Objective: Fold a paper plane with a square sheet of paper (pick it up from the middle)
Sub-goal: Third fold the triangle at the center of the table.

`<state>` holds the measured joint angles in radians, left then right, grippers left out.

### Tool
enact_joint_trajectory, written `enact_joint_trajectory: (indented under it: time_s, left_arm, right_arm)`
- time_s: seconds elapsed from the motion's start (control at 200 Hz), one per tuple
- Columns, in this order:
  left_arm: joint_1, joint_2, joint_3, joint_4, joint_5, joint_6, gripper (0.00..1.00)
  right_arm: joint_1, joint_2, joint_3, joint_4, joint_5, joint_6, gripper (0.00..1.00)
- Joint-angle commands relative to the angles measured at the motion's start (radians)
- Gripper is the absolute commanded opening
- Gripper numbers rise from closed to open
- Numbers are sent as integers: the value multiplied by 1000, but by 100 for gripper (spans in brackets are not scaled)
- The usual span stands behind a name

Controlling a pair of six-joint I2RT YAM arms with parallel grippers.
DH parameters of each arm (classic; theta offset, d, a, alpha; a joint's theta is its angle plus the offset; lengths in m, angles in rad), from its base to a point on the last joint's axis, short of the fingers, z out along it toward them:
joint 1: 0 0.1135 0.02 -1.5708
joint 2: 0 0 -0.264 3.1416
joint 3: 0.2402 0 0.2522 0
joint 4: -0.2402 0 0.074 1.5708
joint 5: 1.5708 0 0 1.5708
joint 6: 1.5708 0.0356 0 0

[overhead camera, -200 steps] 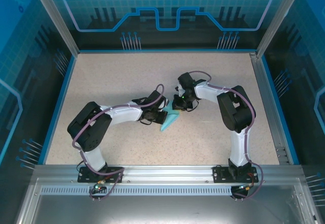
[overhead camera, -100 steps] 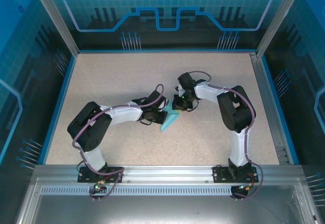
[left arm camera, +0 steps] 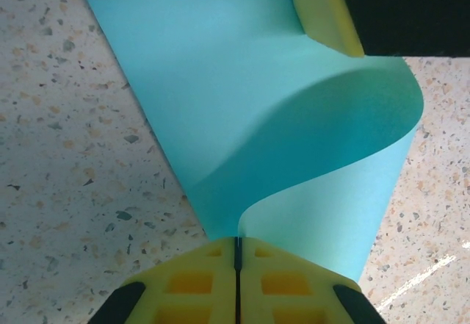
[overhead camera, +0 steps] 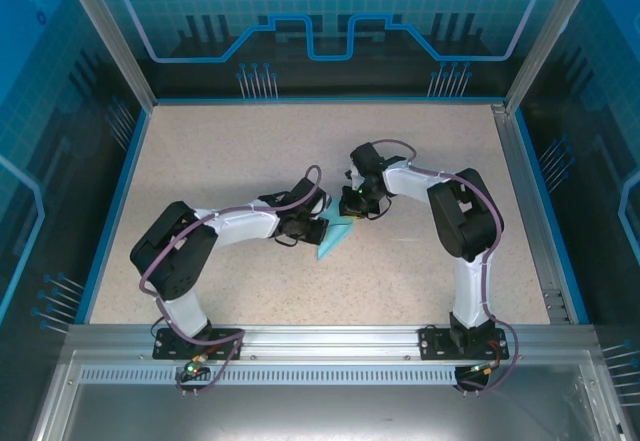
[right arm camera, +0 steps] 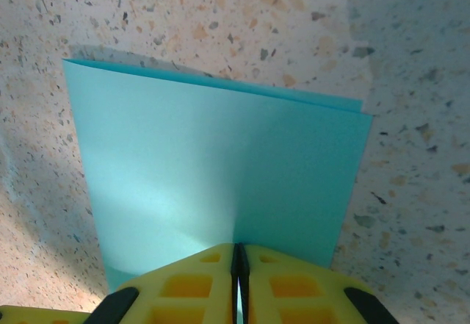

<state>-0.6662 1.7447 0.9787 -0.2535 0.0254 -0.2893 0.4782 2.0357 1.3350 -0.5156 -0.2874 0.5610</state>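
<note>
One light-turquoise sheet of paper point(overhead camera: 336, 235), folded over, sits near the middle of one speckled worktop point(overhead camera: 230, 151), held between two robot arms. The left arm point(overhead camera: 240, 223) reaches in from the left. Its jaws are clenched on one edge of the sheet, which curls up in a wave. The right arm point(overhead camera: 440, 196) bends in from the right. Its jaws are down on the sheet, away from the end where two layers show. Only the left pair's two yellow pads point(left arm camera: 198, 280) are pressed together.
</note>
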Motion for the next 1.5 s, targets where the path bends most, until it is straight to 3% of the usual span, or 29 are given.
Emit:
enact_joint_trajectory:
  time_s: [0.0, 0.75, 1.085, 1.285, 1.495]
  left_arm:
    - [7, -12, 2, -12, 30, -2, 8]
    - [7, 34, -28, 12, 23, -2, 8]
    - [8, 6, -37, 44, 39, 5, 8]
    - [7, -11, -29, 42, 40, 22, 9]
    - [8, -17, -37, 42, 41, 21, 9]
  right_arm:
    - [17, 0, -26, -47, 24, 15, 12]
    - [16, -15, -41, -24, 7, 45, 14]
    - [-6, -112, -74, 22, -37, 64, 18]
    - [-16, -64, -46, 33, -55, 55, 16]
    - [-18, -16, 9, -9, 4, 31, 15]
